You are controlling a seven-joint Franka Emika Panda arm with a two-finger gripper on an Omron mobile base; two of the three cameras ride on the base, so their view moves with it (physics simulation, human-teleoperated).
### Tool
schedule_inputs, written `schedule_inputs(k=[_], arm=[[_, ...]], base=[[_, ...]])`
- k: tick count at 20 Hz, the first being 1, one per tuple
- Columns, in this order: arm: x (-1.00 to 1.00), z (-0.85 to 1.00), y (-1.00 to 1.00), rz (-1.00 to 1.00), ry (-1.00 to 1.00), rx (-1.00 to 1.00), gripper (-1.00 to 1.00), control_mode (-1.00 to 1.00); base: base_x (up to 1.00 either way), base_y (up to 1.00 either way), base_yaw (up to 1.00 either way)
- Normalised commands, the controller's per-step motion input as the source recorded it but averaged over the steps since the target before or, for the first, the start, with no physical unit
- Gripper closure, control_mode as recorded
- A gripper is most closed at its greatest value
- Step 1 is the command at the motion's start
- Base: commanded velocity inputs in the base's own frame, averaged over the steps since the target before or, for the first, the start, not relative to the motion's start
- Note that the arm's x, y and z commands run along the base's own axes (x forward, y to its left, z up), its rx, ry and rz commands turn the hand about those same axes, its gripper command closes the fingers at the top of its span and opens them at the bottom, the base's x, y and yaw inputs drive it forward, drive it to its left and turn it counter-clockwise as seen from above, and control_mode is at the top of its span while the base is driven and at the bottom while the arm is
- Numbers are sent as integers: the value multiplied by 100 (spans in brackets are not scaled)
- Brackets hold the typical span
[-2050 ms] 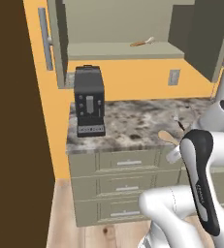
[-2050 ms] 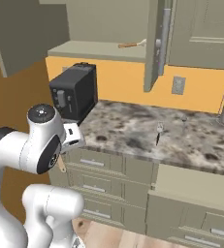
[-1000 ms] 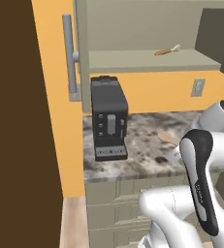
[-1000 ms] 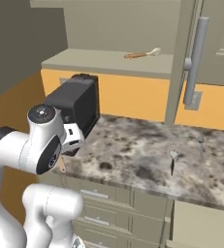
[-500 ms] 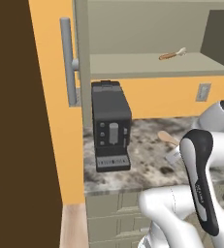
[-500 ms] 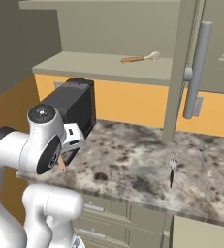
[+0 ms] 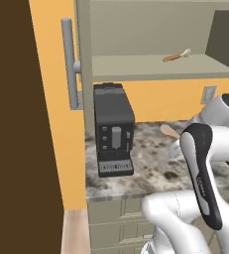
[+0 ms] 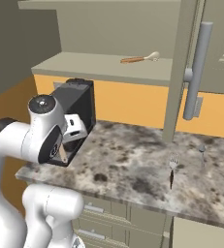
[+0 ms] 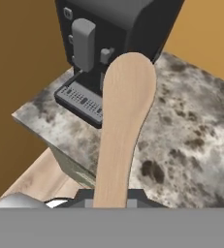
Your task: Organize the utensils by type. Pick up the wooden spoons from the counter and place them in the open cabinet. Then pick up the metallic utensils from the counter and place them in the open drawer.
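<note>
Seen from the hand: a plain wooden spoon [image 9: 120,131] pinched at the handle between nearly closed jaws, long axis running straight out from the gripper [image 9: 111,193], bowl leading, poised above the near corner of the counter [image 9: 191,126] beside a black coffee machine [image 9: 108,29]. From the left base camera, working left to right: cabinet door handle [image 7: 70,64] at the far left, door swung open; coffee machine on the worktop below; open cabinet [image 7: 160,67] above and ahead of the held spoon, shelf edge well higher than the hand. First wooden spoon [image 7: 177,56] already lying on that shelf toward its right end, handle pointing left. Free shelf room to the left of it. Judged next need: a lift up and forward, over the machine's top and clear of the shelf lip, then in, bowl first. From the right base camera: fork [image 8: 172,169] and metal spoon [image 8: 201,150] left on the counter past the door edge, well apart from the arm, awaiting the drawer.
</note>
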Motion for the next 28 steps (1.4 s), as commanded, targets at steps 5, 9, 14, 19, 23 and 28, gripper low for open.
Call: schedule_inputs(k=[5,9,14,19,23,28], arm=[[23,65,0,-14,0,-9,100,-100],[18,94,-1,-6,0,-9,100,-100],[3,87,-10,-3,-1,-12,100,-100],[0,74,-18,0,-6,-10,100,-100],[25,53,-11,0,-3,-10,100,-100],[59,33,-12,5,0,-7,100,-100]], base=[[0,0,0],[0,0,0],[0,0,0],[0,0,0],[0,0,0],[0,0,0]])
